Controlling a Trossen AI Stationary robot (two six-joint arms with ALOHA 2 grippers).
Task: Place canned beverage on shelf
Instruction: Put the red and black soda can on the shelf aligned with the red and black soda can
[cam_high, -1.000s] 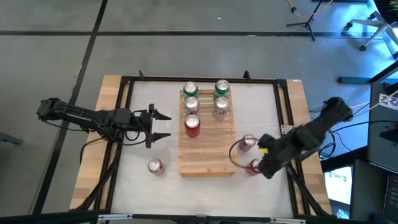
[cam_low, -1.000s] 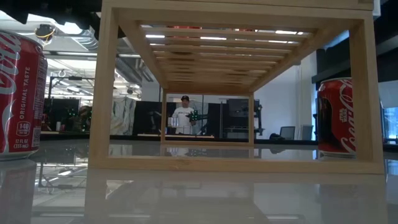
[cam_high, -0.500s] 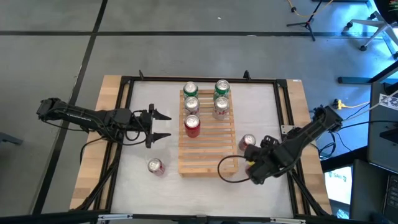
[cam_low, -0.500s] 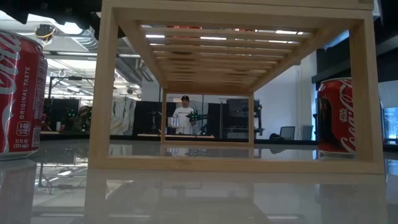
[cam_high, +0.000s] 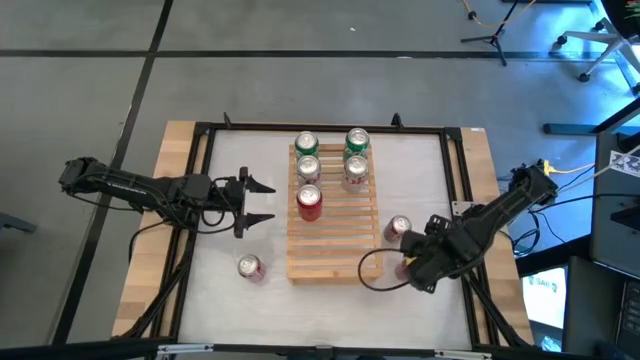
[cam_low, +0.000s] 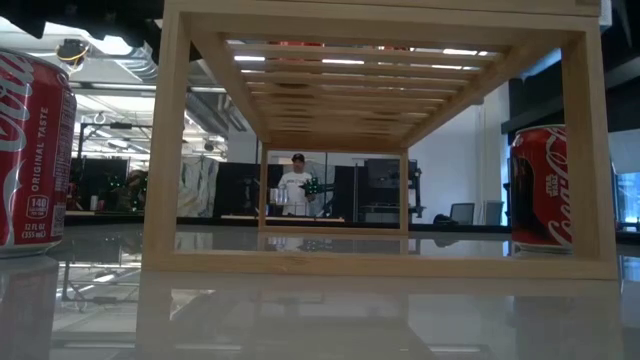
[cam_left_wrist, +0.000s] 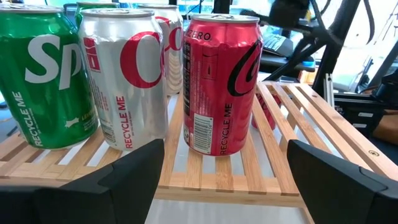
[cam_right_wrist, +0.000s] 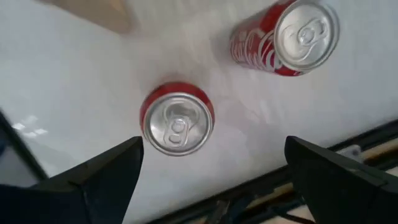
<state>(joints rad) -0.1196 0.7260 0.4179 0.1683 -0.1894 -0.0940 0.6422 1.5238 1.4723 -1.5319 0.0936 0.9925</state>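
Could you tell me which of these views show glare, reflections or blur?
Low view: the glossy tabletop mirrors the shelf. Right wrist view: slightly motion-blurred, with pale sheen on the table around the two red cans. Left wrist view: near cans sharp, the background soft.

Before you, the pale bamboo slats of the shelf (cam_high: 331, 225) carry two green cans (cam_high: 306, 145), two silver cans with red lettering (cam_high: 354, 171) and one red can (cam_high: 309, 202) marked in black script. In your left wrist view, the nearest green can (cam_left_wrist: 43, 74) shows white lettering, the silver one (cam_left_wrist: 124, 74) a red letter, the red one (cam_left_wrist: 221, 81) a white label panel. On the white desk (cam_high: 240, 215), edged in light wood, you see three more red cans with silver tops: one (cam_high: 250, 267) left of the shelf, two (cam_high: 398, 229) to its right. Both arms are dark, the floor grey.
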